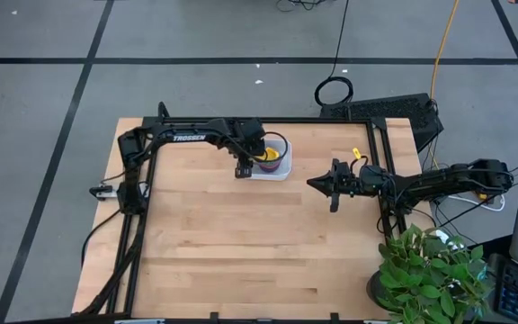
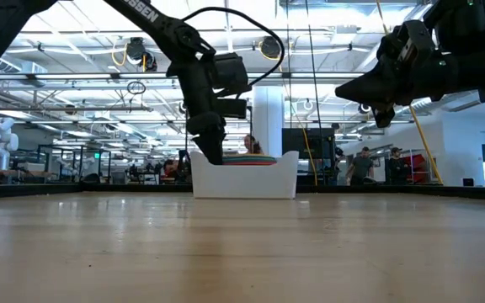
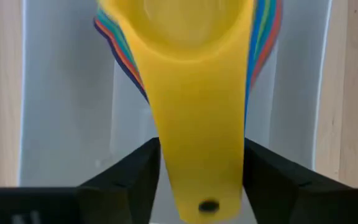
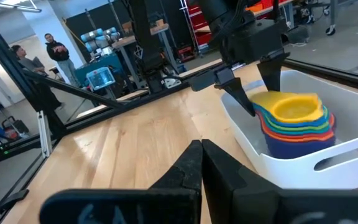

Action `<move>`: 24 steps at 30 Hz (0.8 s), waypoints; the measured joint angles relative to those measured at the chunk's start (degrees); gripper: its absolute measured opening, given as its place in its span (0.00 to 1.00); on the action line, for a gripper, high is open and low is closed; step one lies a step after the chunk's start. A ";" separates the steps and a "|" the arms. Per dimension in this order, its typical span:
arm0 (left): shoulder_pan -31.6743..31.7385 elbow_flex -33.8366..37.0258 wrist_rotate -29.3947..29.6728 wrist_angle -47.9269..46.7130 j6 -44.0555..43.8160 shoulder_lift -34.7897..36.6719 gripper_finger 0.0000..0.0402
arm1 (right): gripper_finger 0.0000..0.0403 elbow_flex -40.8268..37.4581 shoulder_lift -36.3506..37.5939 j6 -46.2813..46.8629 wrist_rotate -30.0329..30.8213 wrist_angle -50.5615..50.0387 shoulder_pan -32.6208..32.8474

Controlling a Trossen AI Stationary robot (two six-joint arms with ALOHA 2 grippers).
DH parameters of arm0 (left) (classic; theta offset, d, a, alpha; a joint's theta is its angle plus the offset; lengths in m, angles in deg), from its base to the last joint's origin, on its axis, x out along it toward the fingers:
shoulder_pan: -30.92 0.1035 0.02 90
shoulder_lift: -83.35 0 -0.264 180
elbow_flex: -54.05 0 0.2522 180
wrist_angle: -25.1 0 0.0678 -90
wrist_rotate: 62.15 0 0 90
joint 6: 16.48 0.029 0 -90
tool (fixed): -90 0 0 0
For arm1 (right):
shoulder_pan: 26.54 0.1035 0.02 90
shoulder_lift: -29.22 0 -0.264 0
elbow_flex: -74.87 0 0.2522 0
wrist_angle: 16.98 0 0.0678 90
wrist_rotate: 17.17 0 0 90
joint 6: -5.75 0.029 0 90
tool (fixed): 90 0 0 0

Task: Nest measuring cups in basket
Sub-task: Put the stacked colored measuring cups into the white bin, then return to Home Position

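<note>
The white basket (image 1: 282, 175) sits on the table toward its far edge. Inside it stands a nested stack of measuring cups (image 4: 297, 127), with the yellow cup (image 3: 191, 37) on top and green, orange, red and blue rims below. My left gripper (image 3: 201, 171) reaches down into the basket's left end and is half open around the yellow cup's handle. My right gripper (image 1: 313, 183) hovers shut above the table, to the right of the basket, pointing at it. My left gripper straddles the yellow cup's handle (image 3: 197, 155) near its free end, one finger (image 3: 145, 171) on each long edge. The fingers come from above, pointing down and lying across the handle. The cup's bowl sits level in the top of the stack.
Bare wood spreads across the near half of the table (image 1: 241, 252). A potted plant (image 1: 430, 270) stands at the near right corner. Black frame rails (image 1: 142, 207) run along the table's left and right sides. People stand in the room beyond.
</note>
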 joint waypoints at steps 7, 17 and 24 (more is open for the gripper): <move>0.00 0.00 1.05 -0.72 0.00 0.45 0.61 | 0.00 0.00 0.00 0.02 -0.15 -0.01 0.02; -0.49 -12.29 11.85 -20.62 -1.70 8.75 0.57 | 0.00 5.13 0.00 1.84 -9.05 -7.80 -5.26; -2.04 -12.55 11.95 -21.05 -7.43 26.73 0.37 | 0.00 16.32 4.05 -9.05 -23.24 -24.32 -11.04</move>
